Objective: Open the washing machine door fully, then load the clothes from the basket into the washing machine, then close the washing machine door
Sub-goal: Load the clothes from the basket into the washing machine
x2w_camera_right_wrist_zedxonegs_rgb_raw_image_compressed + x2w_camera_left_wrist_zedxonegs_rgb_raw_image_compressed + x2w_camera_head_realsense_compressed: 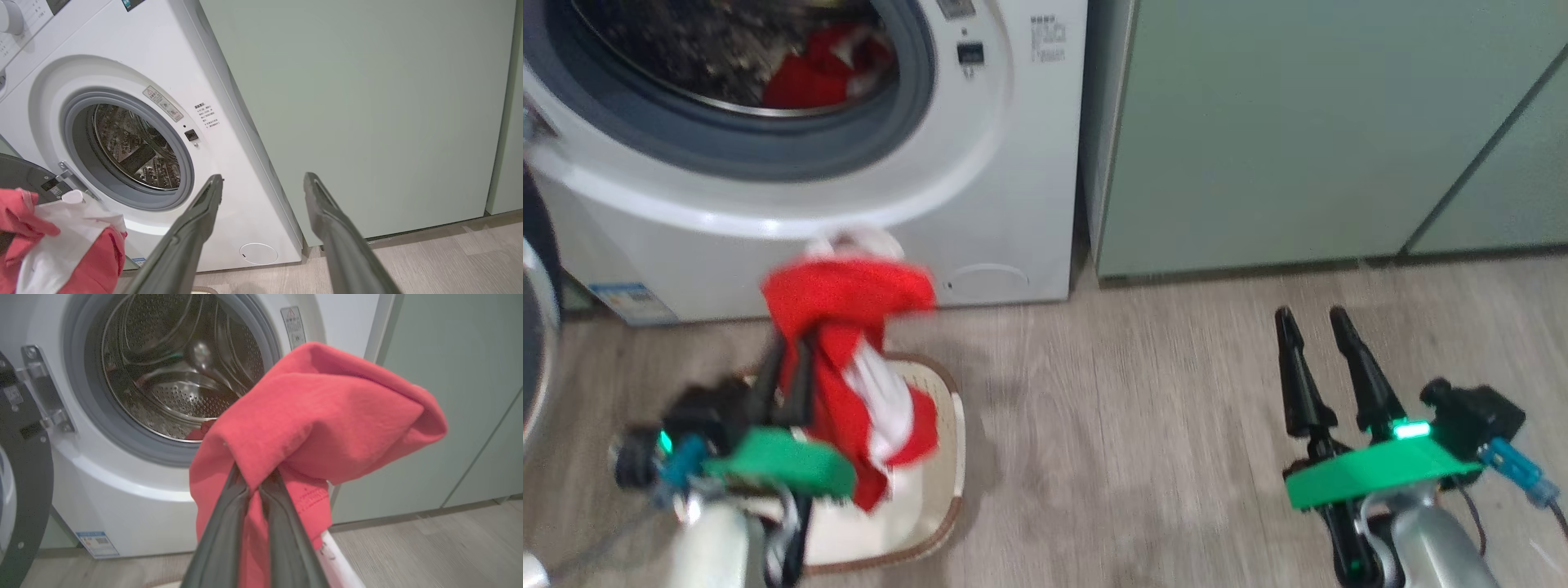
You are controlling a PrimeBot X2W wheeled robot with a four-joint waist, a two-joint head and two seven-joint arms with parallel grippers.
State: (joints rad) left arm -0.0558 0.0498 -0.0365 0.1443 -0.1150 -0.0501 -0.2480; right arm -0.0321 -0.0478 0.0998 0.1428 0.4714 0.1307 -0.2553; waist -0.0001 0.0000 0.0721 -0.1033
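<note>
The white washing machine (1005, 163) stands at the upper left, its door (24, 506) swung open to the left. A red piece of cloth (817, 73) lies in the steel drum (179, 375). My left gripper (796, 347) is shut on a red garment (327, 416) with a white garment (882, 392) hanging in its folds, lifted above the cream basket (952, 482) and in front of the machine's lower panel. In the right wrist view the same bundle of clothes (61, 241) shows at the lower left. My right gripper (1319, 314) is open over the floor to the right, holding nothing.
Pale green cabinets (1298, 122) stand right beside the machine. Wood-look floor (1135, 425) lies between the two arms. The round filter cover (258, 253) sits low on the machine's front. The open door's black rim (535, 343) is close to my left arm.
</note>
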